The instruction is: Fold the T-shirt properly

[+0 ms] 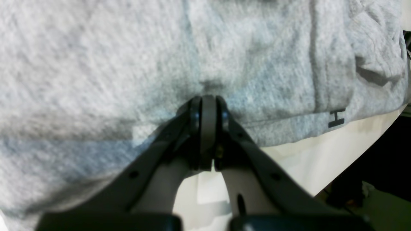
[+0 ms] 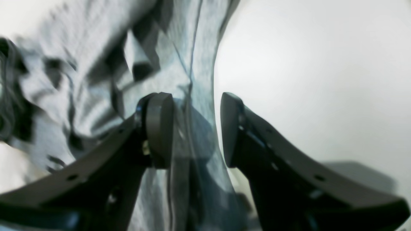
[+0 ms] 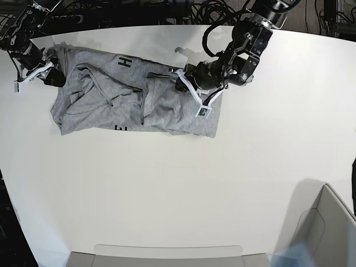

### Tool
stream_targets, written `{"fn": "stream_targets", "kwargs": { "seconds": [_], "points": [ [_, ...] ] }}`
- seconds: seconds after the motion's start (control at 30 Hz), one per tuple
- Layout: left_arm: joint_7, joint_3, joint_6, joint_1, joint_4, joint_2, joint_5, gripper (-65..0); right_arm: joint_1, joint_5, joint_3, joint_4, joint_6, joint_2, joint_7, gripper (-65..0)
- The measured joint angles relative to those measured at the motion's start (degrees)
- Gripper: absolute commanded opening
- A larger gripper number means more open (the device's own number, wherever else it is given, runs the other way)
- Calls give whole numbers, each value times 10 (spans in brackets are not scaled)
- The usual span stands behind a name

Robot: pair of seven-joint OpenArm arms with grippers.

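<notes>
I saw the left end effector [image 1: 208, 106] pressed together against the T-shirt [image 3: 133, 94]; the right end effector [image 2: 196, 128] stood spread around its edge.

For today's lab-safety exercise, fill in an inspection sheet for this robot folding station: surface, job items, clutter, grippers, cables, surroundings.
Surface: white table, bare in front of the cloth.
Job's things: grey T-shirt lies rumpled and partly folded at the far side; black letters show at its edges.
Clutter: nothing seen on the table.
Grippers: left gripper shut, fingers pressed into the shirt near its hem; right gripper open, fingers astride a shirt edge.
Cables: black cables bundled behind the table's far edge.
Surroundings: grey bin at the near corner; dark floor beyond the table.
</notes>
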Motion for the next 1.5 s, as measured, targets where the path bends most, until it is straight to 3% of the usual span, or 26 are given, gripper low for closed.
{"fn": "stream_targets", "kwargs": {
  "seconds": [0.17,0.27,0.37,0.47,0.67,0.83,1.0,1.27,1.4,1.5],
  "points": [
    [1,0,0,0,0,0,0,-650,17,2,-62,-6,0,-3,6,-399],
    [0,0,0,0,0,0,0,-649,23,11,-70,-6,0,-25,7,-399],
    [0,0,0,0,0,0,0,-649,42,13,-68,-4,0,-35,-43,-400],
    [0,0,0,0,0,0,0,-649,43,34,-68,-4,0,-43,-53,-400],
    [-3,0,0,-1,-9,0,0,-649,45,53,-92,-10,0,-43,-62,-401],
    [-4,0,-2,-2,-10,0,-2,-649,60,12,-152,-6,0,-50,-29,-430],
    [-3,0,-2,-2,-10,0,-2,-650,74,-43,-157,-6,0,-62,-27,-650],
    [13,0,3,17,88,-2,0,-650,103,-140,-160,16,-2,-51,-23,-650],
    [10,-13,2,28,153,-1,-1,-650,109,-203,-161,33,-70,-25,7,-650],
    [9,-66,3,53,179,2,0,-650,117,-279,-161,57,-114,-13,14,-650]
  ]
}}
